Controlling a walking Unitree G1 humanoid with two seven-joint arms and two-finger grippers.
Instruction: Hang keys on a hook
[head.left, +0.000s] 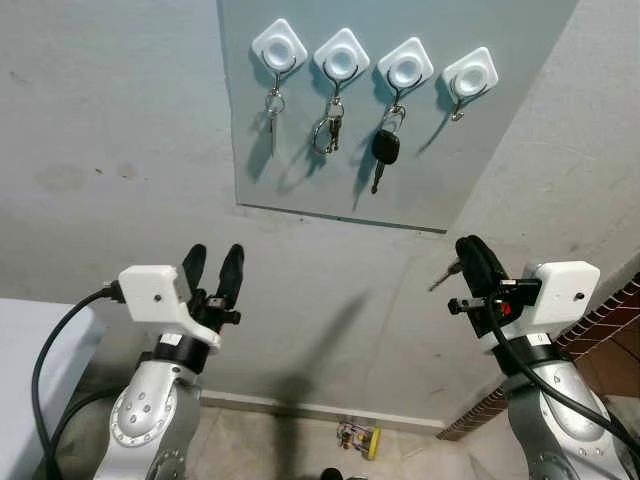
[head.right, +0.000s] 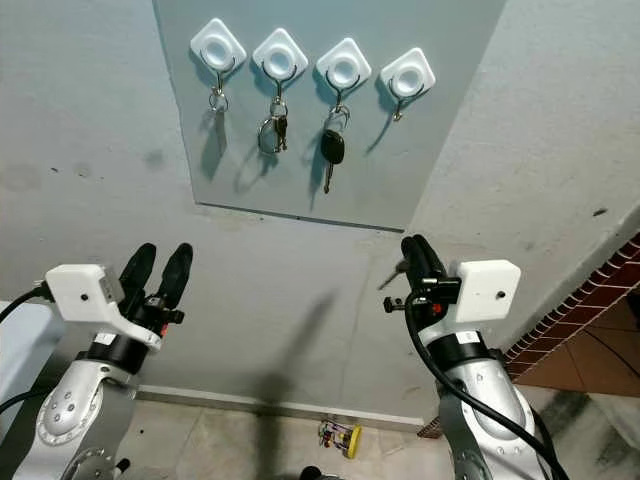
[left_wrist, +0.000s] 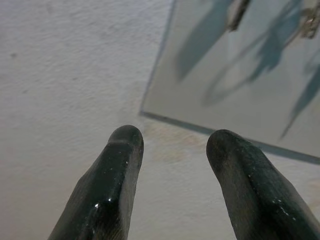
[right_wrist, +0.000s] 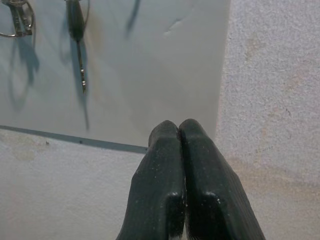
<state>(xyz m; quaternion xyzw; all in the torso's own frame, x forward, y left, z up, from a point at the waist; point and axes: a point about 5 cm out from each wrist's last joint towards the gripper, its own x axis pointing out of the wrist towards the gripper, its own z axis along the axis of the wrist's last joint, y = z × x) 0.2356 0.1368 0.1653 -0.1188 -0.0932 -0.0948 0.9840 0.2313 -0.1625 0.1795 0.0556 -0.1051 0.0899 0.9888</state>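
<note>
Keys (head.left: 447, 274) were pinched in the closed right gripper (head.left: 470, 255), blade jutting sideways, held below the board's (head.left: 300, 180) lower right corner. The rightmost hook (head.left: 459, 103) was bare, probably the target. Left gripper (head.left: 213, 266) idled, fingers apart.

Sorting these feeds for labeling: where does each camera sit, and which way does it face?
Left eye, on the head: faces the wall board with four hooks; both arms show, left gripper open, right gripper shut on a key.
Right eye: same scene.
Left wrist: along its open fingers toward the board's corner.
Right wrist: along shut fingers toward the board.
All views share the board.
</note>
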